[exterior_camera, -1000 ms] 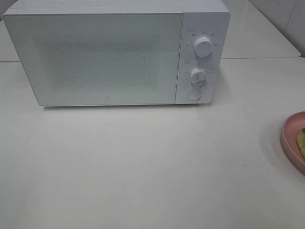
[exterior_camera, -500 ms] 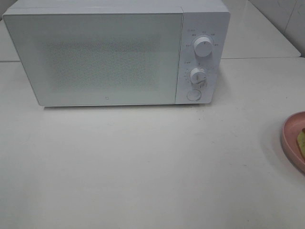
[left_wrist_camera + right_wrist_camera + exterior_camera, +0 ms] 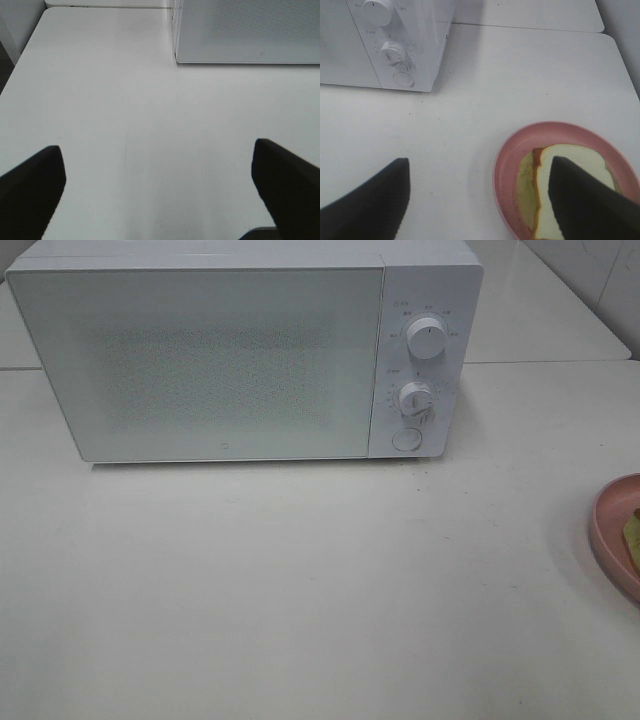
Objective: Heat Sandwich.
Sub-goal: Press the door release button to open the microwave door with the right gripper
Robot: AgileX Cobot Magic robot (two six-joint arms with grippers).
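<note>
Sandwich (image 3: 570, 157) sits on the pink plate (image 3: 506, 150), near the table's (image 3: 300, 590) right edge. Microwave (image 3: 220, 360) door is shut. Right gripper (image 3: 479, 161) spreads wide, one finger over the plate. Left gripper (image 3: 156, 147) gapes wide above bare tabletop.

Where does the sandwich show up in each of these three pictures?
Exterior high: the sandwich sits at the far right edge, mostly cut off, on the pink plate.
Left wrist: not in it.
Right wrist: sandwich on the plate, partly behind a finger of the right gripper.
Shared landmark: the white microwave, seen in all three views.
</note>
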